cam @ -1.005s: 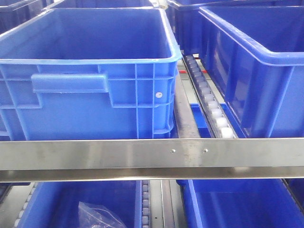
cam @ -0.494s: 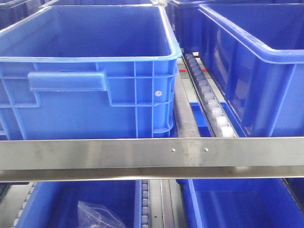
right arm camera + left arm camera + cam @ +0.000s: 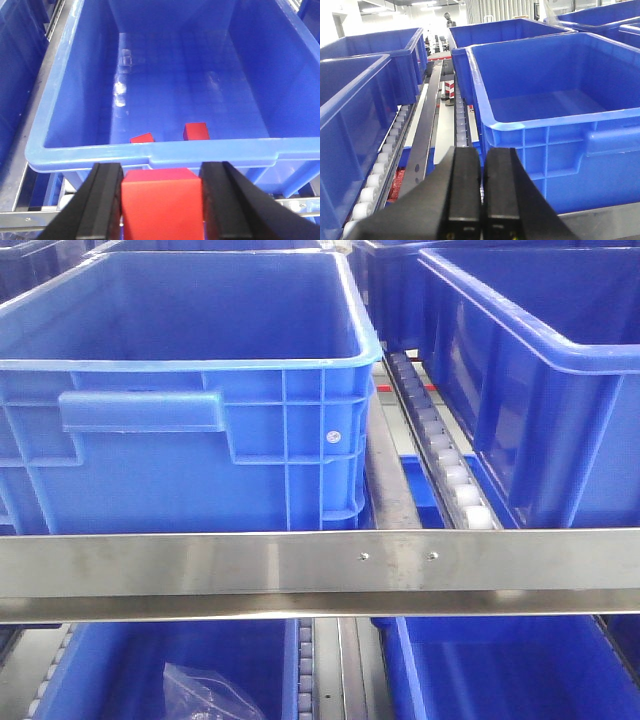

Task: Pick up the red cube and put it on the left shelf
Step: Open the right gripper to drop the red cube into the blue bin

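1. Red plastic cube (image 3: 161, 197): clamped between the black fingers of the right gripper (image 3: 161, 200), just outside the near rim of a blue plastic bin (image 3: 150, 152).
2. Two smaller red cubes (image 3: 196, 131) lie on the bin floor.
3. Left gripper (image 3: 481, 187): fingers pressed together, holding nothing.

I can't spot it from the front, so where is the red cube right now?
In the right wrist view, the red cube sits clamped in the right gripper, just outside a blue bin.

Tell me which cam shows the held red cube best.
Right wrist view: the red cube fills the foreground, clamped in the right end effector just outside a blue bin holding two more cubes. The front and left wrist views show no cube.
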Controlling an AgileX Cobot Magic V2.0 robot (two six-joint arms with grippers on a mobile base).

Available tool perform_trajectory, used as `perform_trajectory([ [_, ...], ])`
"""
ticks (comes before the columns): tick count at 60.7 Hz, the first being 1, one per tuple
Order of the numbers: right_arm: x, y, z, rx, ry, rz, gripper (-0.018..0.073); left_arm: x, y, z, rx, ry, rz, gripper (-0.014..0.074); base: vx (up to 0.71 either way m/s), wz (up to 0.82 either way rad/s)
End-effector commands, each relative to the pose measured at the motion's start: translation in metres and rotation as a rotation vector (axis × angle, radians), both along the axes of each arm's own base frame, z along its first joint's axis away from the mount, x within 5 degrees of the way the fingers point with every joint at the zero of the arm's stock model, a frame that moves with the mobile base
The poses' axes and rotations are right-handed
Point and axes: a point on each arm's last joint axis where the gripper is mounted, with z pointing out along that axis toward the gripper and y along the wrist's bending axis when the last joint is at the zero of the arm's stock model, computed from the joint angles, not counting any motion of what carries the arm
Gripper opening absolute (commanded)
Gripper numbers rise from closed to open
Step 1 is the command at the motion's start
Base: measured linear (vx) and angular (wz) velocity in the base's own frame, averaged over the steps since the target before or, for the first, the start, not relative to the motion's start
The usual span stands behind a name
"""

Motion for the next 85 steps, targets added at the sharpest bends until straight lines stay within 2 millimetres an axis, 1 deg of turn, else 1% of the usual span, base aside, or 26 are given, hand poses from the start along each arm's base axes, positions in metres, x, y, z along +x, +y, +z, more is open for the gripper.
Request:
perform_trajectory([
  [1, 0.003, 0.001, 0.021, -0.013, -0.152, 0.011, 0.0049, 0.001, 0.000, 0.000, -0.007, -0.053, 0.000, 0.0106, 0.00, 0.00],
  [7, 0.011, 0.001, 0.024, -0.014, -0.210, 0.018, 0.0049, 0.001, 0.000, 0.000, -0.007, -0.053, 0.000, 0.0106, 0.00, 0.00],
  [12, 0.025, 0.001, 0.024, -0.014, -0.237, 0.023, 0.0049, 0.001, 0.000, 0.000, -0.007, -0.053, 0.000, 0.0106, 0.00, 0.00],
  [16, 0.044, 0.001, 0.023, -0.013, -0.226, 0.027, 0.0049, 0.001, 0.000, 0.000, -0.007, -0.053, 0.000, 0.0106, 0.00, 0.00],
  [19, 0.061, 0.001, 0.024, -0.012, -0.206, 0.028, 0.0049, 0.001, 0.000, 0.000, -0.007, -0.053, 0.000, 0.0106, 0.00, 0.00],
  [24, 0.091, 0.001, 0.030, -0.011, -0.186, 0.029, 0.0049, 0.001, 0.000, 0.000, -0.007, -0.053, 0.000, 0.0106, 0.00, 0.00],
  [30, 0.133, 0.000, 0.041, -0.010, -0.173, 0.029, 0.0053, 0.001, 0.000, 0.000, -0.007, -0.053, 0.000, 0.0106, 0.00, 0.00],
  [32, 0.143, -0.001, 0.044, -0.010, -0.167, 0.028, 0.0063, 0.001, 0.000, 0.000, -0.007, -0.053, 0.000, 0.0106, 0.00, 0.00],
  [35, 0.160, -0.001, 0.053, -0.011, -0.167, 0.027, 0.0104, 0.001, 0.000, 0.000, -0.007, -0.053, 0.000, 0.0106, 0.00, 0.00],
  [36, 0.166, -0.001, 0.051, -0.010, -0.154, 0.026, 0.0134, 0.001, 0.000, 0.000, -0.007, -0.053, 0.000, 0.0106, 0.00, 0.00],
  [39, 0.181, -0.002, 0.059, -0.011, -0.163, 0.025, 0.0237, 0.001, 0.000, 0.000, -0.007, -0.053, 0.000, 0.0106, 0.00, 0.00],
  [40, 0.187, -0.002, 0.057, -0.011, -0.158, 0.025, 0.0293, 0.001, 0.000, 0.000, -0.007, -0.053, 0.000, 0.0106, 0.00, 0.00],
  [41, 0.191, -0.002, 0.061, -0.011, -0.169, 0.025, 0.0333, 0.001, 0.000, 0.000, -0.007, -0.053, 0.000, 0.0106, 0.00, 0.00],
  [42, 0.196, -0.002, 0.060, -0.011, -0.165, 0.025, 0.0373, 0.001, 0.000, 0.000, -0.007, -0.053, 0.000, 0.0106, 0.00, 0.00],
  [44, 0.203, -0.002, 0.062, -0.011, -0.171, 0.025, 0.0486, 0.001, 0.000, 0.000, -0.007, -0.053, 0.000, 0.0106, 0.04, 0.24],
  [48, 0.214, -0.002, 0.066, -0.012, -0.183, 0.025, 0.0596, 0.001, 0.000, 0.000, -0.007, -0.053, 0.000, 0.0106, -0.02, -0.15],
  [49, 0.216, -0.002, 0.066, -0.012, -0.185, 0.025, 0.0607, 0.001, 0.000, 0.000, -0.007, -0.053, 0.000, 0.0106, -0.03, -0.17],
  [54, 0.220, -0.002, 0.067, -0.012, -0.188, 0.025, 0.0610, 0.001, 0.000, 0.000, -0.007, -0.053, 0.000, 0.0106, 0.00, 0.00],
  [59, 0.220, -0.002, 0.065, -0.011, -0.170, 0.024, 0.0573, 0.001, 0.000, 0.000, -0.007, -0.053, 0.000, 0.0106, 0.00, 0.00],
  [65, 0.215, -0.003, 0.064, -0.011, -0.132, 0.021, 0.0477, 0.001, 0.000, 0.000, -0.007, -0.053, 0.000, 0.0106, 0.00, 0.00],
  [68, 0.209, -0.003, 0.063, -0.011, -0.116, 0.020, 0.0404, 0.001, 0.000, 0.000, -0.007, -0.053, 0.000, 0.0106, 0.00, 0.00],
  [72, 0.196, -0.003, 0.061, -0.010, -0.107, 0.019, 0.0259, 0.001, 0.000, 0.000, -0.007, -0.053, 0.000, 0.0106, 0.00, 0.00],
  [75, 0.184, -0.002, 0.060, -0.010, -0.107, 0.019, 0.0109, 0.001, 0.000, 0.000, -0.007, -0.053, 0.000, 0.0106, 0.00, 0.00],
  [77, 0.175, -0.002, 0.059, -0.010, -0.109, 0.019, 0.0030, 0.001, 0.000, 0.000, -0.007, -0.053, 0.000, 0.0106, 0.00, 0.00],
  [80, 0.162, -0.002, 0.058, -0.011, -0.124, 0.021, 0.0075, 0.001, 0.000, 0.000, -0.007, -0.053, 0.000, 0.0106, 0.00, 0.00],
  [85, 0.137, -0.001, 0.052, -0.011, -0.146, 0.023, 0.0047, 0.001, 0.000, 0.000, -0.007, -0.053, 0.000, 0.0106, 0.00, 0.00],
])
